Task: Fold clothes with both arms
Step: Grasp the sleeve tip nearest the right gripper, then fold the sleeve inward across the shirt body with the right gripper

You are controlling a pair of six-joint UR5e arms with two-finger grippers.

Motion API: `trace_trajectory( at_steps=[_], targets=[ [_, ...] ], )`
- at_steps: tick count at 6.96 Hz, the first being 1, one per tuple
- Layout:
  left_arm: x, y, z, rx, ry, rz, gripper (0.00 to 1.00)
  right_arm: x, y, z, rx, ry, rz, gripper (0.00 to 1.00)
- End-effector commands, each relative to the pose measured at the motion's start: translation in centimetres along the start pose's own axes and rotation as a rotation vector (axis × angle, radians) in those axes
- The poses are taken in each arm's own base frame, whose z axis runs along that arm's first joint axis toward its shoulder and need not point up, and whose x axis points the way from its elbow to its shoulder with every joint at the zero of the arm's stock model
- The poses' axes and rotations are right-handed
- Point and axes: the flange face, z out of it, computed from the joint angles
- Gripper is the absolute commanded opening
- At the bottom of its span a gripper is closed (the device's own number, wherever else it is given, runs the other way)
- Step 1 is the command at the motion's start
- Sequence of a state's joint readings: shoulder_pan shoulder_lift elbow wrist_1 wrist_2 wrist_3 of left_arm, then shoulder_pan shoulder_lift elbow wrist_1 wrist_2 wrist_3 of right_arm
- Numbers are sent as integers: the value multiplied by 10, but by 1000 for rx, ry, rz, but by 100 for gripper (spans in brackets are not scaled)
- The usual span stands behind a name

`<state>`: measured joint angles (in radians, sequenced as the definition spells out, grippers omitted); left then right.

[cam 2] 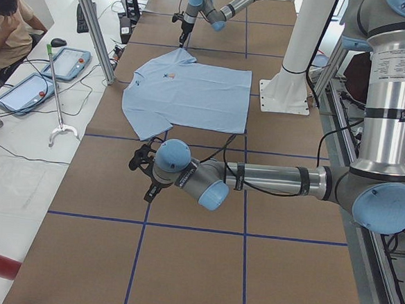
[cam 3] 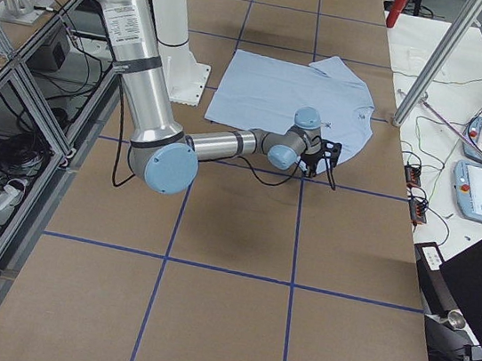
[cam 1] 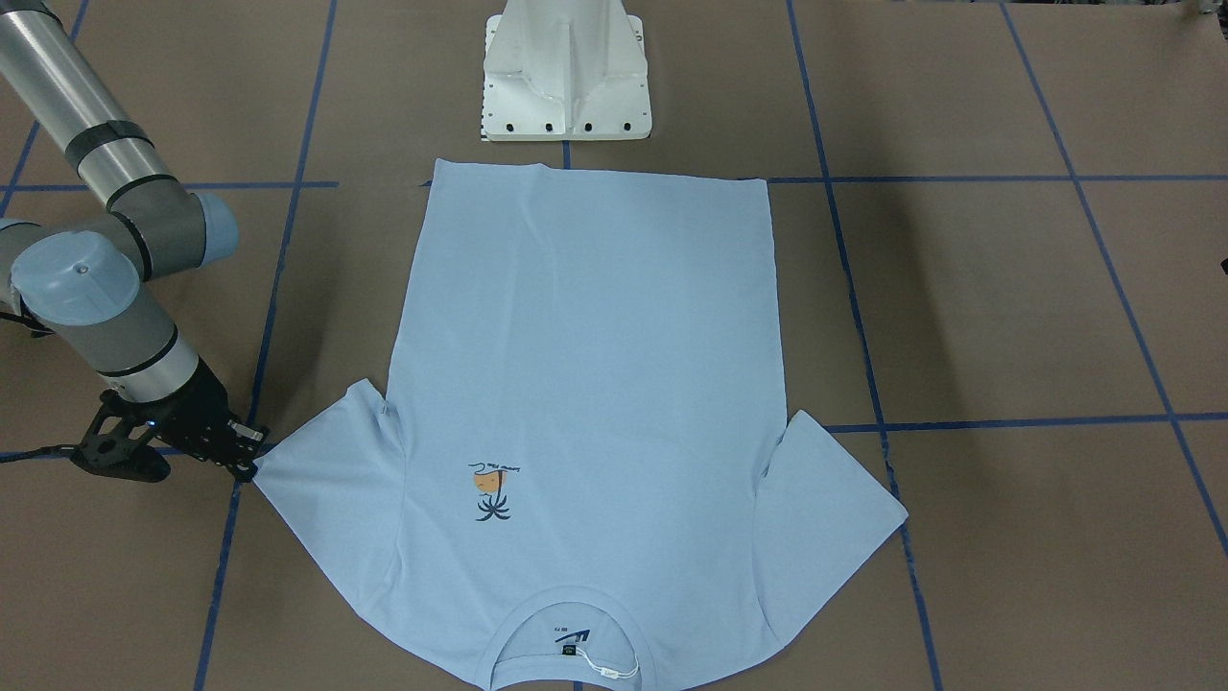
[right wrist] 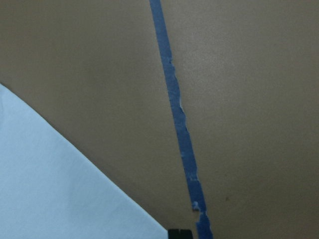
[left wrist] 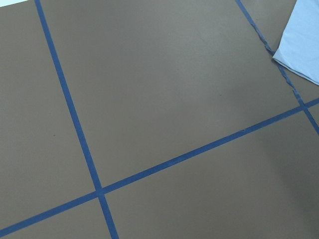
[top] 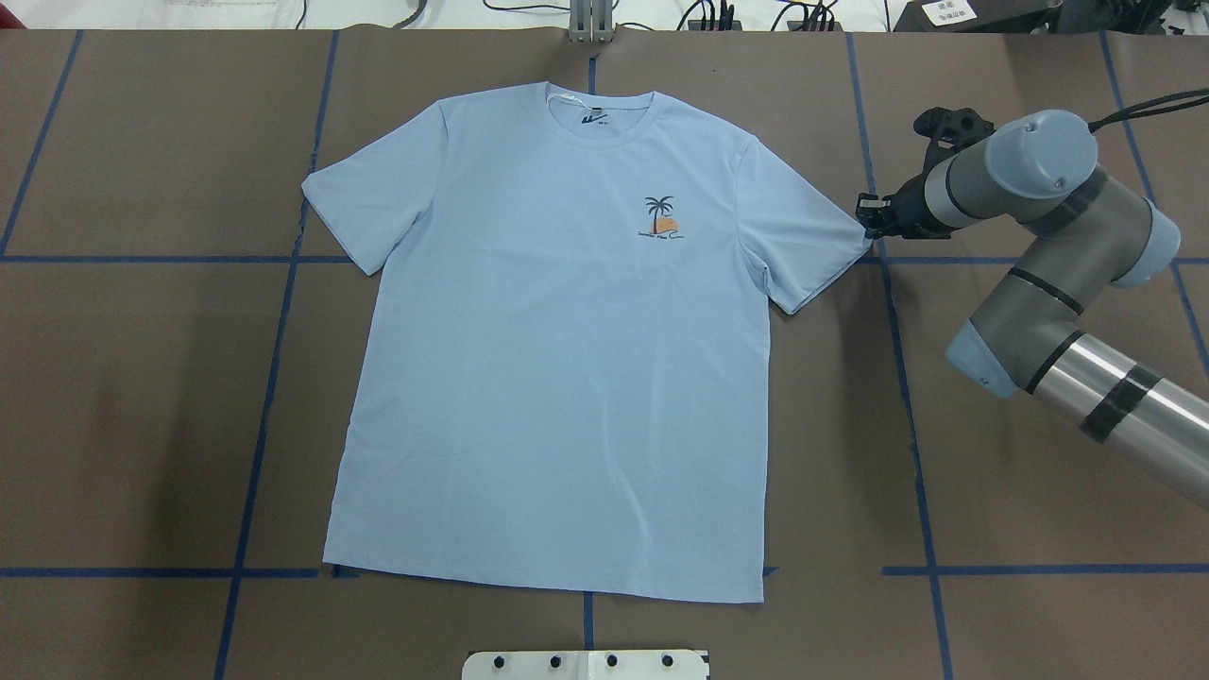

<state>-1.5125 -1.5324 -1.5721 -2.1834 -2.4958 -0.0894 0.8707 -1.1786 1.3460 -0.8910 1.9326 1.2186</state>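
The light blue T-shirt (top: 567,378) lies flat and spread out on the brown table, collar at the far edge and palm print (top: 661,219) facing up. It also shows in the front view (cam 1: 585,365). My right gripper (top: 866,215) is low at the tip of the shirt's right-hand sleeve, and its jaws are shut on the cloth; the front view shows it at the sleeve corner (cam 1: 247,453). The right wrist view shows the sleeve edge (right wrist: 60,189) and a bit of black fingertip (right wrist: 179,233). My left gripper (cam 2: 142,170) hovers over bare table off the other sleeve; I cannot tell whether it is open or shut.
The white pedestal base (cam 1: 566,72) stands at the shirt's hem side. Blue tape lines (top: 255,397) cross the brown table. An operator (cam 2: 10,20) sits beside tablets on the side bench. The left wrist view shows a corner of the shirt (left wrist: 304,45).
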Motion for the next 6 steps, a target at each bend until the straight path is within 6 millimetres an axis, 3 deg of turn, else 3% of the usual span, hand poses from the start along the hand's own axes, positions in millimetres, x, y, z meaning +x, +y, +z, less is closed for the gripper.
trace_trajectory(
  at_steps=[1, 3, 4, 5, 6],
  targets=[
    [0, 0, 0, -1, 1, -3, 99, -62, -5, -12, 2, -48, 1, 0],
    [-3, 4, 2, -7, 1, -11, 99, -182, -8, -28, 19, -49, 127, 0],
    [-2, 3, 0, -3, 0, -9, 99, -230, -5, -15, 43, -45, 135, 0],
    [-1, 2, -1, -1, -1, -9, 99, -273, -1, -5, 57, -38, 122, 0],
    [0, 1, -1, 1, -1, -8, 99, -282, 8, -3, 69, -44, 109, 0]
  ],
)
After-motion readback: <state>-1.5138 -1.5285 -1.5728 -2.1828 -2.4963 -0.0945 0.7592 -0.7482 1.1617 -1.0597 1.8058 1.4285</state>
